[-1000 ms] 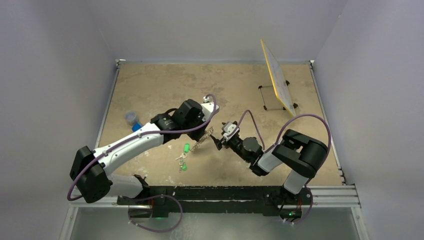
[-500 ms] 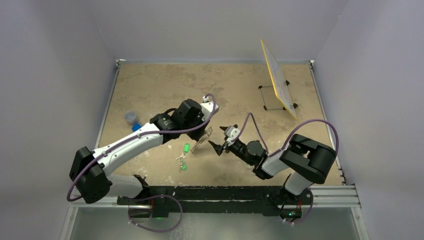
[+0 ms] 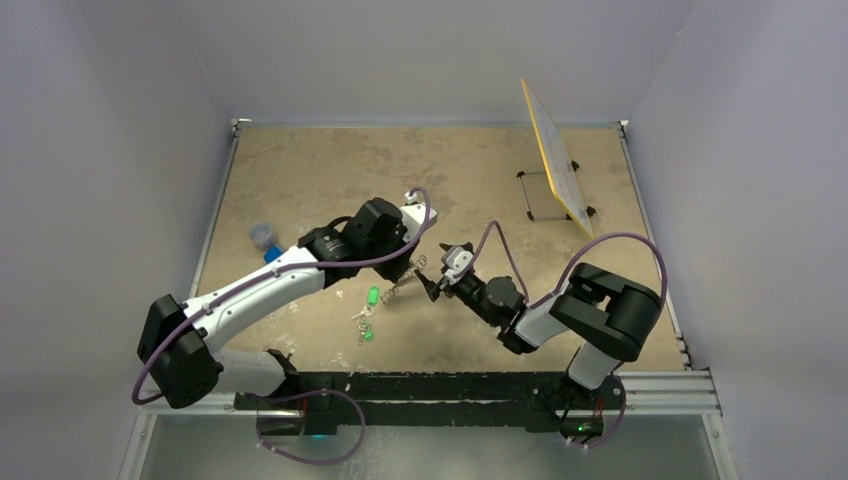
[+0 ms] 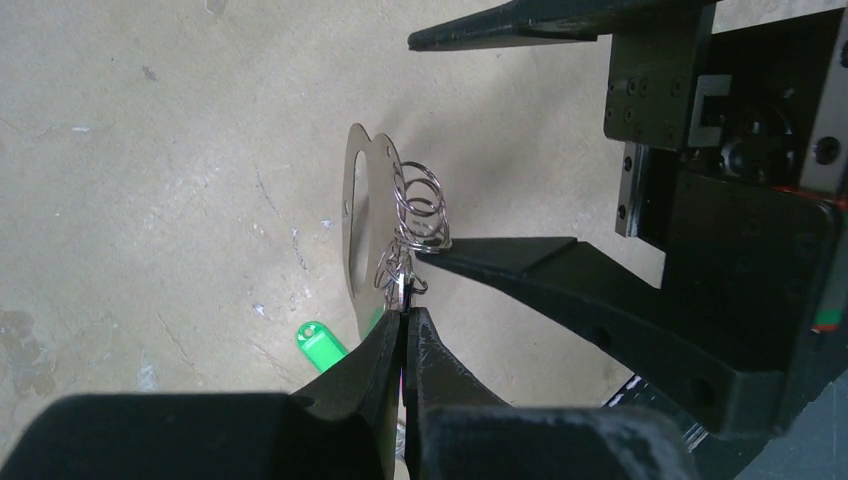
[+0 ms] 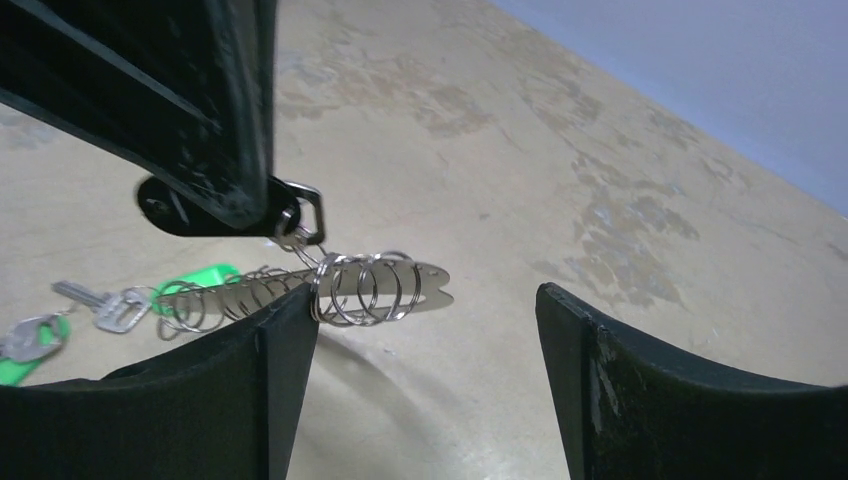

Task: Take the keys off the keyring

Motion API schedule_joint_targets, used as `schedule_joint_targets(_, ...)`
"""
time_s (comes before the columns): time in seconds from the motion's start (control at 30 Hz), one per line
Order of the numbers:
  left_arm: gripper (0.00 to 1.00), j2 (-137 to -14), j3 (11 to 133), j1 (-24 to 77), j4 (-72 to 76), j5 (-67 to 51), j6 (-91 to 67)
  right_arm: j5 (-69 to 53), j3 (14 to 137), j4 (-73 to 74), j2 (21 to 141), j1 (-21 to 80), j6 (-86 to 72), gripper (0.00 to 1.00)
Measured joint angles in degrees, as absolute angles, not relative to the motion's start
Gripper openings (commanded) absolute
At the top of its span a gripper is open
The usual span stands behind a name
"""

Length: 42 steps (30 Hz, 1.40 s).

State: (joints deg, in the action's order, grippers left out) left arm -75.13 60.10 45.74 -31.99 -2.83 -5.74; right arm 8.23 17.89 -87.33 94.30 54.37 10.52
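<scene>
My left gripper (image 4: 403, 322) has its jaws pinched tight on one end of the keyring (image 5: 432, 273), holding it off the tabletop (image 5: 620, 200) at mid-frame. In the right wrist view its long axis runs level, free end pointing into my right gripper (image 5: 425, 297). Those jaws stand wide, the lower-left finger touching the strung rings (image 5: 365, 290). I can make out keys at that view's lower left.

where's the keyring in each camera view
top external: keyring mid-table, just right of the green tag
left wrist: keyring at centre, edge-on, above the green tag
right wrist: keyring near centre, lying sideways, green tag to its left
shared landmark: the green tag
</scene>
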Motion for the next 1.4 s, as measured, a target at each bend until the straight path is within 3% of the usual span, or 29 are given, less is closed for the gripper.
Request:
schedule_joint_targets(0.43, 0.0, -73.9, 60.1, 45.7, -31.9, -3.3, -5.7, 16.6, 17.3, -86.8, 95.8, 52.6, 10.1, 0.82)
schedule_joint_targets(0.8, 0.0, -73.5, 60.1, 45.5, -32.3, -3.1, -7.5, 12.1, 16.4, -85.0, 77.9, 52.2, 4.0, 0.82)
schedule_joint_targets(1.1, 0.0, -69.7, 60.1, 45.5, -35.2, -5.8, -13.7, 7.3, 17.1, -60.9, 60.4, 52.2, -5.1, 0.81)
schedule_joint_targets(1.4, 0.0, -79.9, 58.5, 45.5, -26.2, -8.5, -15.9, 3.3, 15.8, -52.2, 62.3, 52.2, -11.6, 0.82)
